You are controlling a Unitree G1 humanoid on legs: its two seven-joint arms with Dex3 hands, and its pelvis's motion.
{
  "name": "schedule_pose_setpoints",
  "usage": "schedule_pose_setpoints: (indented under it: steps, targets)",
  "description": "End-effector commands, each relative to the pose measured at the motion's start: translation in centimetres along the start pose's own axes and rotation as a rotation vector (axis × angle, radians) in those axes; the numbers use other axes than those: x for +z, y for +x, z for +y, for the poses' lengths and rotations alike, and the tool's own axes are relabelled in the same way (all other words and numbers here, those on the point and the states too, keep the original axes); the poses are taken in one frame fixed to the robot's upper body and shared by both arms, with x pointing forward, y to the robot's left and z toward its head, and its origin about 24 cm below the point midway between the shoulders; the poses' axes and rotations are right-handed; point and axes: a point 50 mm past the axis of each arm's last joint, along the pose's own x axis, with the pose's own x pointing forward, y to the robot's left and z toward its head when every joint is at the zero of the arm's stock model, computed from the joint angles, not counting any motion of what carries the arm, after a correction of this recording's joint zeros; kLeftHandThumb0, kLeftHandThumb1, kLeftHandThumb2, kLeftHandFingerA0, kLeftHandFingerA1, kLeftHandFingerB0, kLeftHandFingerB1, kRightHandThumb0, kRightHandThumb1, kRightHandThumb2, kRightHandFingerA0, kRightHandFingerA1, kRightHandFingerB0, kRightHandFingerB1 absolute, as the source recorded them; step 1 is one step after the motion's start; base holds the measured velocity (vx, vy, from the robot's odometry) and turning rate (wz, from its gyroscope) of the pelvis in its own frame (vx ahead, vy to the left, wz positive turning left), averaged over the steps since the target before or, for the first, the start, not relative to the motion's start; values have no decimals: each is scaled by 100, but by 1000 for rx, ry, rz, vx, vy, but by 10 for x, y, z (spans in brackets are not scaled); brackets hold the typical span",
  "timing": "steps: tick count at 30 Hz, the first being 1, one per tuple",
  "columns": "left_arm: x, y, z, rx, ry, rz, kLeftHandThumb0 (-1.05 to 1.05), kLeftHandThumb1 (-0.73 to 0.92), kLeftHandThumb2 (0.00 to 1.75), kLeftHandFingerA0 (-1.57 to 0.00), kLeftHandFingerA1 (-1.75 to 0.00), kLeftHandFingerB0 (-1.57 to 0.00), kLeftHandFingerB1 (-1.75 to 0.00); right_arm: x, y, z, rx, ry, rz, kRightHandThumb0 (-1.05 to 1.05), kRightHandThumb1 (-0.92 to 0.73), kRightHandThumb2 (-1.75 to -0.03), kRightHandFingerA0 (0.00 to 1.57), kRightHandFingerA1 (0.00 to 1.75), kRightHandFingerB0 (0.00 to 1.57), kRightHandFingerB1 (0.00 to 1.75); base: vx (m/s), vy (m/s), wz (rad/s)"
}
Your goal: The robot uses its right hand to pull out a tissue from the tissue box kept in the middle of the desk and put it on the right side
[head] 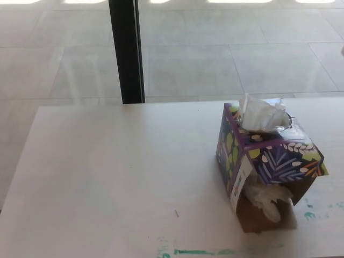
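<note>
**Tissue box left alone on the desk, both hands out of frame**

The pale desk (107,177) was seen to fill most of the head view, with a tiled floor (215,48) and a dark upright post (127,51) behind it. Faint green marks (199,251) were noted along the near edge of the desk; no word could be read in them.

The tissue box (269,166) stood toward the right of the desk, a cube printed with purple, green and white leaves. A white tag or flap (241,183) hung at its near corner, and no brand or lettering could be made out on it. The near face appeared torn open, with crumpled white material (267,200) spilling from it.

A white tissue (262,114) stood up loosely from the top opening. It was judged to be very light, soft and easily torn, so it would best be pinched near its raised tip and drawn straight upward, the light box being liable to lift with it.

Neither hand was shown, so their openness and any hold could not be told. No pulled tissue was seen lying on the desk.
</note>
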Motion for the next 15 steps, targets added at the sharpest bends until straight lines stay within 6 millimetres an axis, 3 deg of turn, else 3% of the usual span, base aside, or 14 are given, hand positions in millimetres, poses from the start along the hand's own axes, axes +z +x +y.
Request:
schedule_pose_setpoints:
  steps: [1,2,4,5,6,7,9,10,11,13,14,15]
  targets:
    - [3,-3,10,29,15,-19,-105,92,86,-79,-118,-50,-101,6,-10,18,52,153,1,-18,-56,-87,87,175,70,156,0,0,0]
    - [3,-3,10,32,14,-21,-105,92,86,-80,-118,-51,-101,10,-12,25,72,185,1,-9,-54,-92,102,168,68,140,0,0,0]
    - [4,-3,10,36,10,-25,-105,92,86,-80,-118,-51,-101,15,-14,33,100,234,2,-9,-54,-92,102,168,68,140,0,0,0]
    - [4,-3,10,39,8,-25,-105,92,85,-83,-116,-53,-99,23,-19,46,137,268,1,-9,-64,-72,103,168,67,138,0,0,0]
    - [5,-2,10,43,0,-28,-105,92,89,-86,-117,-56,-99,39,-30,72,210,317,-9,-17,-63,-70,81,168,71,142,0,0,0]
    - [5,-2,10,39,-4,-31,-105,92,85,-82,-117,-51,-100,46,-34,81,237,371,-7,-13,-61,-75,85,162,75,136,0,0,0]
    - [5,-2,9,40,-13,-32,-105,92,89,-86,-117,-59,-101,56,-42,93,258,400,-14,-14,-59,-79,87,161,75,135,0,0,0]
    - [4,-2,8,35,-17,-30,-105,91,86,-84,-117,-52,-100,63,-48,102,264,398,-28,-15,-58,-85,90,162,75,132,0,0,0]
    - [4,-2,8,37,-14,-26,-105,92,84,-81,-114,-53,-97,69,-53,109,329,396,-29,-14,-62,-83,90,166,73,137,0,0,0]
    - [6,-1,9,42,-33,-34,-105,92,85,-81,-117,-51,-99,88,-68,127,424,403,-54,-17,-69,-64,73,174,63,149,0,0,0]
    - [7,-1,9,48,-18,-38,-105,92,87,-79,-116,-51,-98,91,-72,132,490,391,-52,-19,-71,-59,71,172,61,141,0,0,0]
    - [8,-1,9,55,-11,-43,-105,92,88,-83,-116,-52,-99,95,-78,136,500,373,-62,-29,-60,-67,81,150,72,79,0,0,0]
